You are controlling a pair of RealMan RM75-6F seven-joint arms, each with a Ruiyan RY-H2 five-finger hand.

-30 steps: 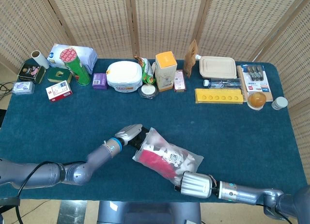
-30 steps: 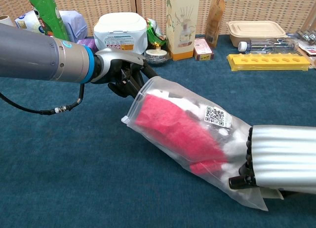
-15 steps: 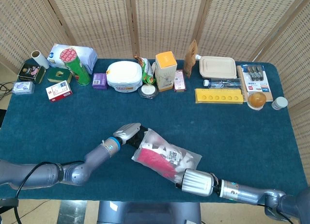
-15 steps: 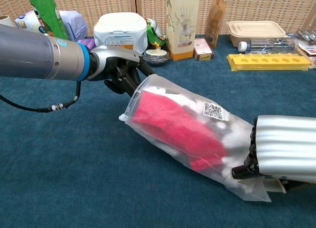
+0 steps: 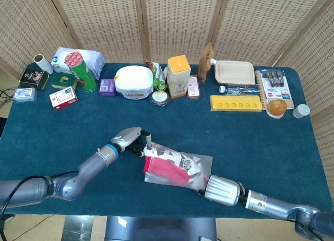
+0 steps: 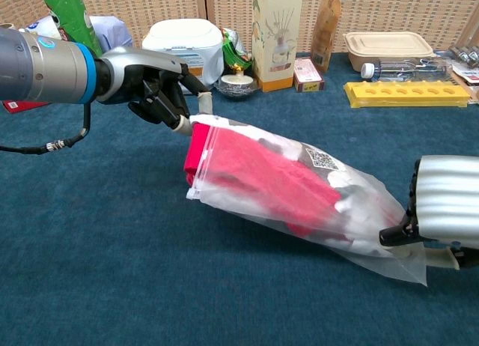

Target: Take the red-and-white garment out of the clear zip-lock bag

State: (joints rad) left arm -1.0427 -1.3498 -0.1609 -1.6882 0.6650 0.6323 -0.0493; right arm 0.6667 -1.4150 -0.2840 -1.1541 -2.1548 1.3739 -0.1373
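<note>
The clear zip-lock bag [image 6: 359,204] is held stretched out above the blue tablecloth, its mouth towards my left hand. Inside is the red-and-white garment [image 6: 262,181], and its red edge pokes out of the mouth. At the mouth my left hand [image 6: 150,80] pinches a white bit of the garment. My right hand [image 6: 402,234] grips the bag's closed end, its fingers mostly hidden behind the plastic. The head view shows the bag [image 5: 197,161], the garment [image 5: 164,170], my left hand [image 5: 130,140] and my right hand [image 5: 206,183] near the table's front edge.
A row of goods lines the far edge: a green can [image 5: 86,74], a white tub [image 5: 134,80], a yellow-topped carton [image 5: 178,74], a yellow tray [image 5: 236,103] and a lidded box [image 5: 235,72]. The table's front edge [image 5: 156,215] runs just below both forearms.
My left hand has moved left, away from the bag, drawing the garment's edge out of the mouth. The bag is now flatter and longer. My right hand has shifted right with the closed end.
</note>
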